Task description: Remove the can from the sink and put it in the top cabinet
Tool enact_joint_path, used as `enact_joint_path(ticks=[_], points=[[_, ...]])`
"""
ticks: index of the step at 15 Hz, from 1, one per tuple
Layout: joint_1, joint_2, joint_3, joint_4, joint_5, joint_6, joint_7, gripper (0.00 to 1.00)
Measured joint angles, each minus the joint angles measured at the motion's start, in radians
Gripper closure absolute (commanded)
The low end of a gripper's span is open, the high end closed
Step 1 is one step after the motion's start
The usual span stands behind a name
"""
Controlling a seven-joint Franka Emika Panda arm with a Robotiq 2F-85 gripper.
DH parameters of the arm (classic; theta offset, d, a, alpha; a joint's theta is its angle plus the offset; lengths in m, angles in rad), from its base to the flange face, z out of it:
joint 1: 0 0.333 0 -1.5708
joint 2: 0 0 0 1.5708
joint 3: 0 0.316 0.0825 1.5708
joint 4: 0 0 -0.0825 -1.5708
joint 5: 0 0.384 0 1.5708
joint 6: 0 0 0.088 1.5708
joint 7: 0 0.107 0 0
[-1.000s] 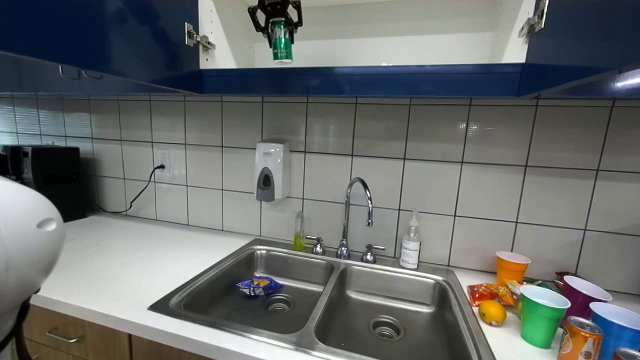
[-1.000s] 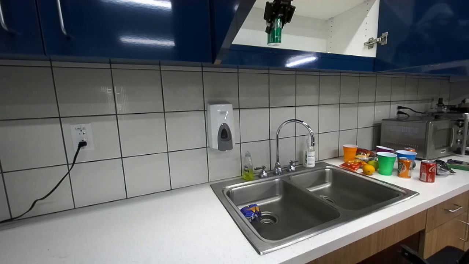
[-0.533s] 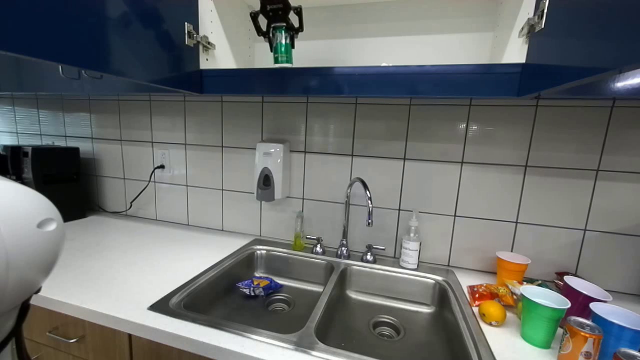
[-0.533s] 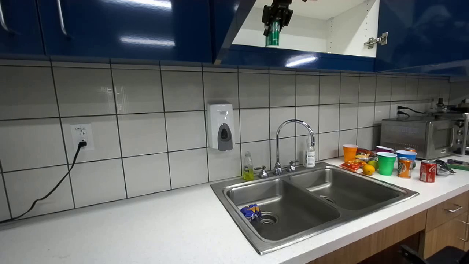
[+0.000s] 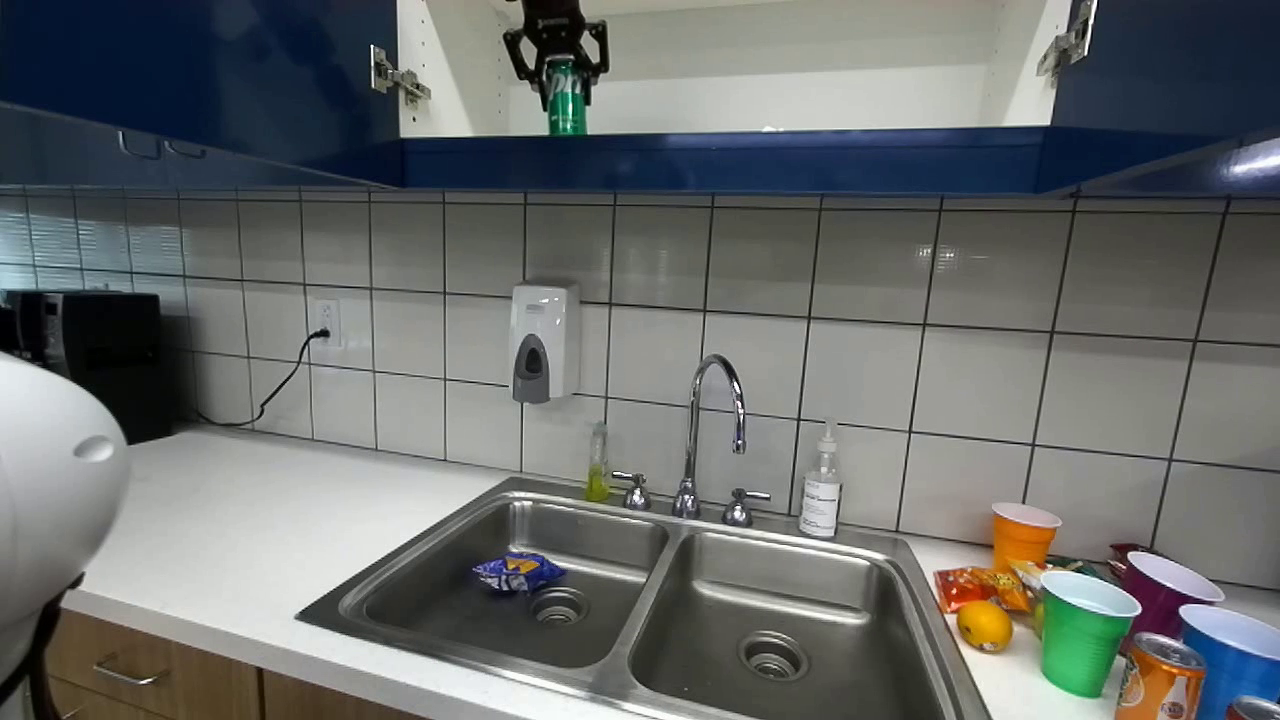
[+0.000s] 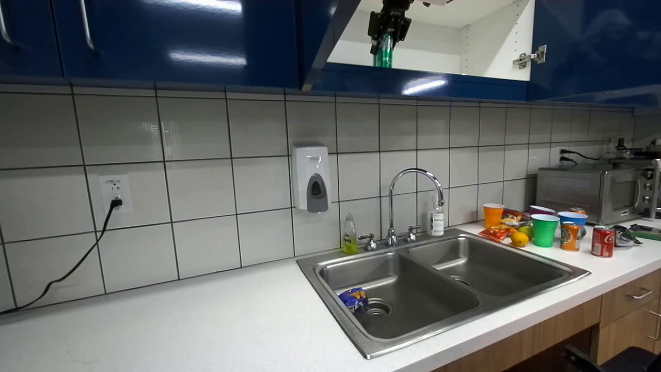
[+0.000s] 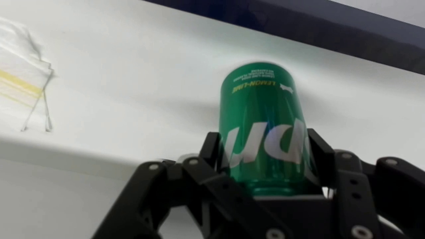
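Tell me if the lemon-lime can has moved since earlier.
Yes: in both exterior views the green lemon-lime can is lower, its base now hidden behind the blue cabinet rail.

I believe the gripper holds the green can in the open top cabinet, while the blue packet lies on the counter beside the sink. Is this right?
Not the last part: the blue packet lies inside the sink, as both exterior views show. The gripper holds the green can in the open top cabinet.
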State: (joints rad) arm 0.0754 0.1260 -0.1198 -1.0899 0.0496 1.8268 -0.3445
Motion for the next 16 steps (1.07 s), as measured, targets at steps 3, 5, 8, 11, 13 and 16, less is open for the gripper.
enact_joint_path(ticks=[3,5,8,11,13,16], points=[[-0.001,0.014,-0.004,0.02,0.009,-0.005,0.0,0.6],[-0.001,0.022,-0.008,0.03,0.01,-0.007,0.0,0.1],[-0.003,0.035,-0.01,0.047,0.01,-0.014,-0.002,0.0],[-0.006,0.048,-0.01,0.06,0.015,-0.019,-0.009,0.0],[-0.009,0.054,-0.01,0.068,0.023,-0.02,-0.014,0.0],[-0.011,0.059,-0.011,0.074,0.037,-0.021,-0.025,0.0]])
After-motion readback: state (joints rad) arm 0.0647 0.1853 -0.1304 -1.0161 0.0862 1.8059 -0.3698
